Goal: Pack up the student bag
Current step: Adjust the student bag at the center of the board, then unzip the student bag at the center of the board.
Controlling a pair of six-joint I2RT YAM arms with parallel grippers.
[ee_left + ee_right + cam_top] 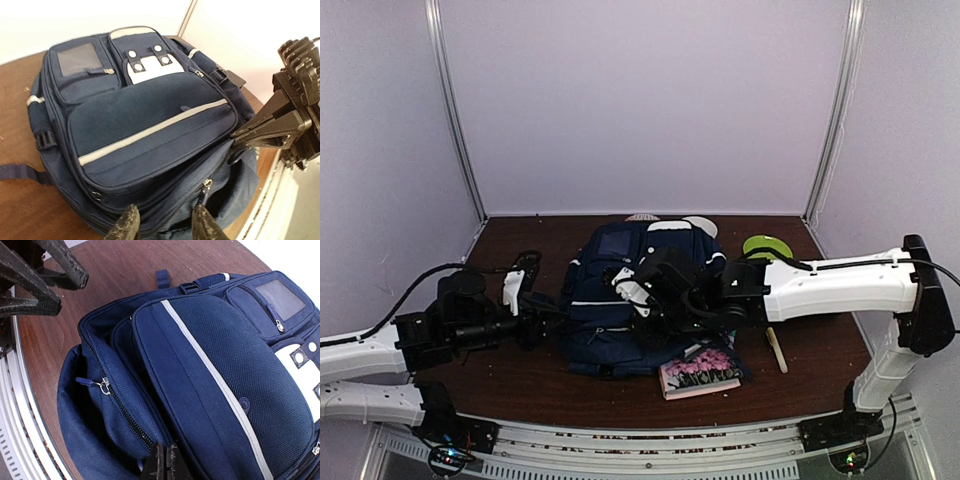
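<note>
1. One dark wooden table (820,350) carries everything. Two white arms reach in over it, one from each side.
2. The bag (610,300), navy with a white stripe, lies flat at the table's middle with its front pockets facing up.
3. A book (700,372) with pink flowers on its cover lies just beside the bag's near right corner. A green disc (767,246) sits near the far right corner.
4. The right gripper (165,462) has its fingers pressed together on the bag's zip edge and seems to pinch the fabric there.
5. The left gripper (167,225) has its fingers apart at the bag's left side, closed on nothing.
6. A zip pull (102,385) hangs on the main compartment's track, which looks partly undone.
7. The step in hand is probably opening the main compartment's mouth. To do it well, the right pinch should hold firm and lift only slightly. The left fingers should close on the opposite lip or the zip pull and draw along the track rather than across it. That way the fabric does not bunch and the bag does not slide toward the book.
</note>
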